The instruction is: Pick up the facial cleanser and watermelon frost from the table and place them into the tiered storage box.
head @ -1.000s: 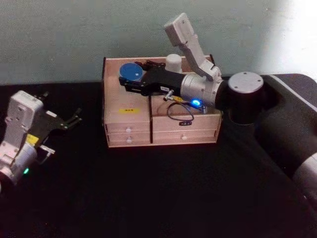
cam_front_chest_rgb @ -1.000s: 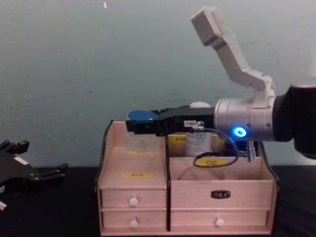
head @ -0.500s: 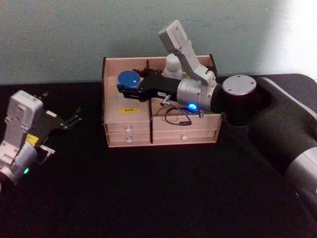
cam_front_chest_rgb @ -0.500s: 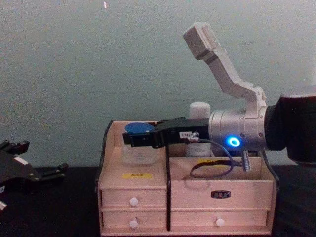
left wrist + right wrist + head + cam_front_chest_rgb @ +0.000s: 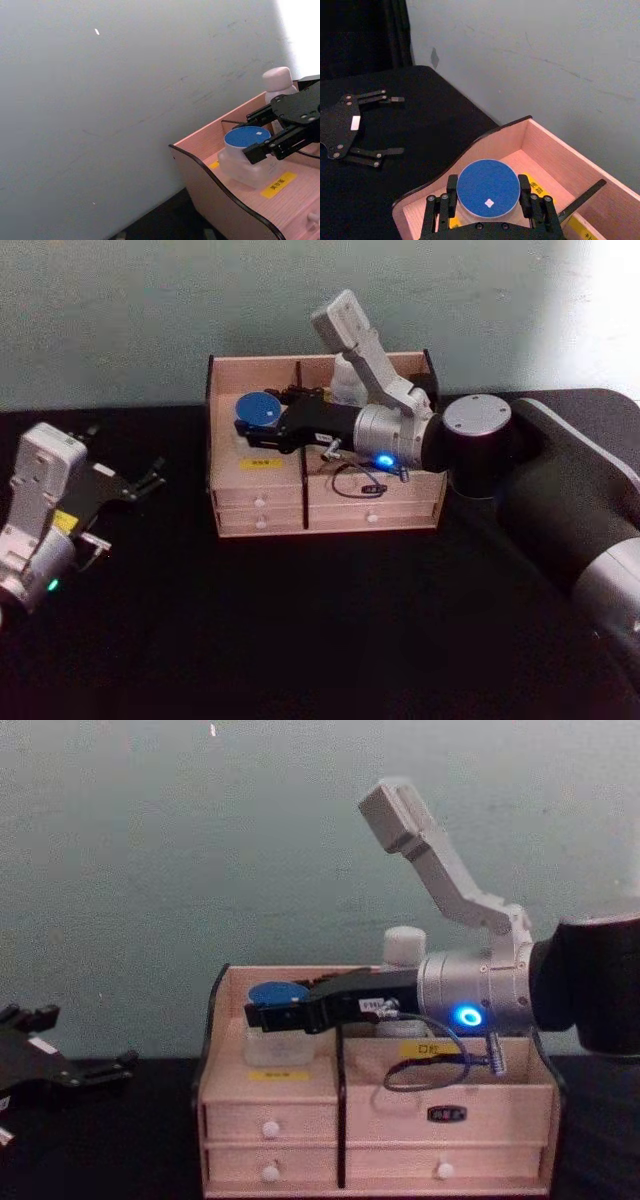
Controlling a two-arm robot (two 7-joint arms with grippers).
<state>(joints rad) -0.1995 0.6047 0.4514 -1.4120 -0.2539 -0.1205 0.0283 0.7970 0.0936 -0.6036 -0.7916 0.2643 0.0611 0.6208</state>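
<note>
A clear jar with a blue lid sits low in the back left compartment of the tiered storage box. My right gripper is shut on the jar just under its lid. The jar's base looks to be at the compartment floor. A white bottle with a rounded cap stands in the back right compartment. I cannot tell which one is the facial cleanser and which the watermelon frost. My left gripper rests open at the table's left.
The box stands against the pale wall on a black table. It has yellow labels and small drawers with white knobs in front. The right arm's cable hangs over the front right compartment.
My right gripper has come down and slightly left with the blue-lidded jar, deeper into the back left compartment. The left arm has not moved.
</note>
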